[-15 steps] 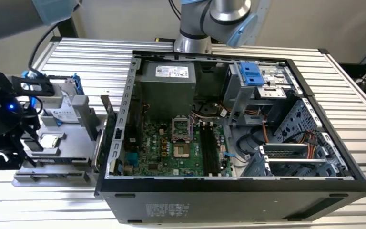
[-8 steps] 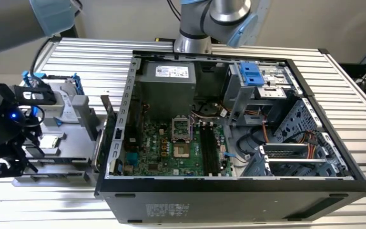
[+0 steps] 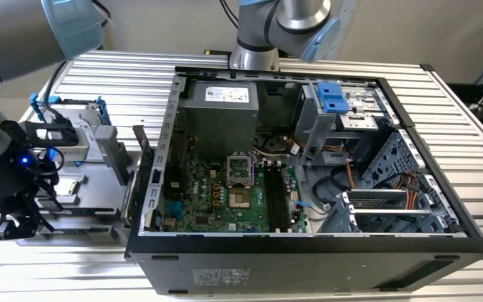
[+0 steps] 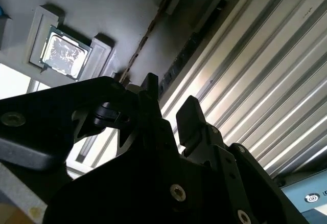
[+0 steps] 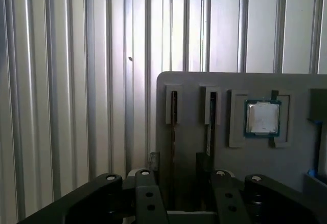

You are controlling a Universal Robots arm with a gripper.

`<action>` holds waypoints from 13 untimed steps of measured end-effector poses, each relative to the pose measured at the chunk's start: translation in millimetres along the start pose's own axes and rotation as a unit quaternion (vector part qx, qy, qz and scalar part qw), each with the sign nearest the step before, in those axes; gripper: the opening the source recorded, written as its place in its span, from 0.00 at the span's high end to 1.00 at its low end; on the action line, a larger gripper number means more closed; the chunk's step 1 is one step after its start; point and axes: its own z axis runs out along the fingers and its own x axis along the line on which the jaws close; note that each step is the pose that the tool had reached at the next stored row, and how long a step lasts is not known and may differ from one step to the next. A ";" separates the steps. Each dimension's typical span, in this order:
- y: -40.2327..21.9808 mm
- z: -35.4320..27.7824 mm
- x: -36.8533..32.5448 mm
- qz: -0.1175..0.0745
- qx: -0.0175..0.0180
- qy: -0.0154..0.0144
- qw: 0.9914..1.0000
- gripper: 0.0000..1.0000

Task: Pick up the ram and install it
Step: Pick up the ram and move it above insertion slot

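Observation:
In the first wrist view, two rams stand on edge in slots of a grey holder tray [image 5: 189,83]: one ram [image 5: 173,132] and a second ram [image 5: 210,127] beside it. My gripper [image 5: 184,193] is open just above them, its fingers [image 5: 145,191] straddling only the outer stick without touching it. The second wrist view shows the gripper [image 4: 168,106] over the thin edge of a ram [image 4: 148,35]. In the exterior view the gripper [image 3: 19,217] hangs low over the tray, at the left of the open computer case [image 3: 309,245]. The black motherboard slots [image 3: 275,195] lie inside the case.
A small square silver chip [image 5: 262,117] sits in a recess of the tray beside the rams. A hard drive with blue clips [image 3: 82,135] lies further back on the tray. The ribbed metal table [image 5: 76,81] surrounds the tray. The case wall [image 3: 141,182] stands between tray and motherboard.

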 end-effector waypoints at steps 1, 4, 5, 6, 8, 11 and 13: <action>-0.1 1.8 0.2 0.000 0.000 0.000 1.000 0.00; -0.2 6.9 1.4 0.000 0.000 0.000 1.000 0.00; -0.3 8.8 1.8 0.000 0.000 0.000 1.000 0.00; -0.2 10.5 2.0 0.000 0.000 0.000 1.000 0.00; -0.3 14.1 2.1 0.000 0.000 0.000 1.000 0.00; -0.4 19.5 2.2 0.000 0.000 0.000 1.000 0.00; -0.4 22.8 2.3 0.000 0.000 0.000 1.000 0.00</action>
